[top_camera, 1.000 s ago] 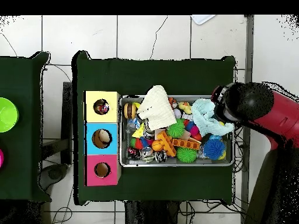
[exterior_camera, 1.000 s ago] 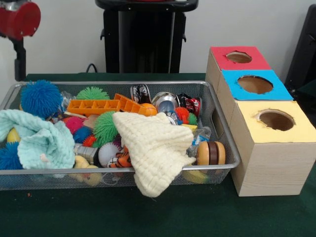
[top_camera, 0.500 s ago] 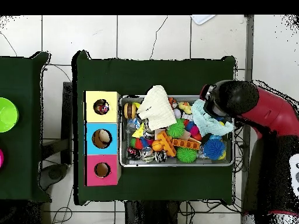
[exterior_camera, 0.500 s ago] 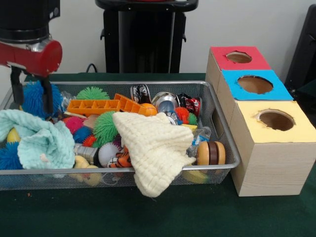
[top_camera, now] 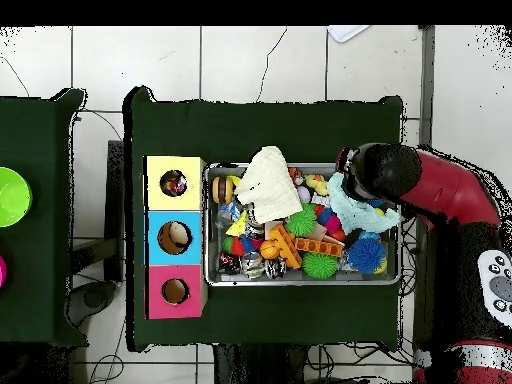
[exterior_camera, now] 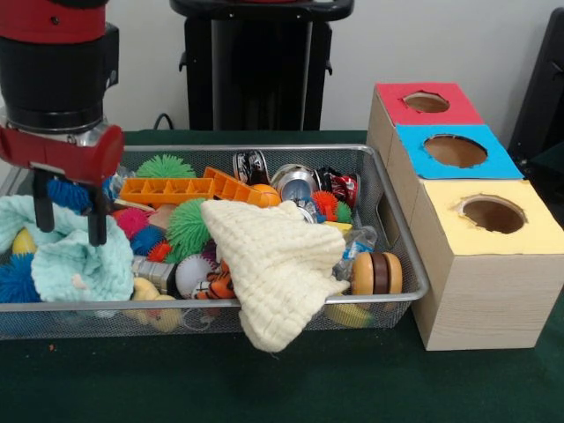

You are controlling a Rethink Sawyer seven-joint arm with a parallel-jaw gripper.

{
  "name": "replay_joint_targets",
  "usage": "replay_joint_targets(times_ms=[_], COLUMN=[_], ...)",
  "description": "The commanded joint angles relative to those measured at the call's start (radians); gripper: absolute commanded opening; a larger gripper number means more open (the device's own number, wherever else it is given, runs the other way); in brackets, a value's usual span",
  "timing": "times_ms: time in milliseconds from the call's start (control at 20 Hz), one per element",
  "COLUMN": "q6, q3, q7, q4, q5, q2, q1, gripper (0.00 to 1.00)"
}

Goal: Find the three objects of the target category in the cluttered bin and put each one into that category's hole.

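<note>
Two black fingers hang from the gripper (exterior_camera: 66,216), spread apart with nothing between them, their tips down at the mint-green cloth (exterior_camera: 75,251) that lies heaped at the left end of the cluttered bin (exterior_camera: 401,233) in the front view. That is the relation the coming move turns on: the cloth sits directly under the tool, so a straight descent would meet soft fabric and not a toy. The fingertips look level with the top folds of the cloth, though whether they touch it cannot be told. Just behind the gripper a blue spiky ball (exterior_camera: 75,194) peeks out, partly hidden by the red wrist, and a second blue spiky ball (exterior_camera: 13,278) lies at the near left corner of the bin. An orange tray (exterior_camera: 167,189) stretches its long axis across the bin toward the middle, and a cream knitted cloth (exterior_camera: 278,264) drapes over the near rim, covering part of the heap. A toy hamburger rests at the right end, nearest the yellow-topped box (exterior_camera: 493,251); the blue-topped box (exterior_camera: 454,152) and red-topped box (exterior_camera: 426,103) stand in a row behind it, just beside the bin. Which category is wanted cannot be read from the scene; my judgement is that the search is at an early stage, with the cloth as the likely thing to be lifted aside.
</note>
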Motion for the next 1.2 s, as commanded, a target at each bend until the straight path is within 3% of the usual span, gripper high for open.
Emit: replay_joint_targets(times_ms=[50, 250, 300, 600, 950, 1150, 1200], q6=[-0.039, -0.029, -0.027, 0.003, 0.217, 0.238, 0.232], q3=[0.088, 0.092, 0.093, 0.087, 0.021, 0.011, 0.011], q7=[-0.215, -0.188, -0.169, -0.140, -0.124, -0.099, -0.089], q4=[0.061, 0.061, 0.064, 0.066, 0.119, 0.113, 0.115], q5=[-0.131, -0.149, -0.156, -0.158, -0.138, -0.140, -0.139], q2=[0.067, 0.069, 0.068, 0.056, -0.083, -0.082, -0.082], q1=[-0.009, -0.003, -0.005, 0.008, 0.062, 0.070, 0.069], gripper=[1.00, 1.00, 0.00, 0.00, 0.00, 0.00, 1.00])
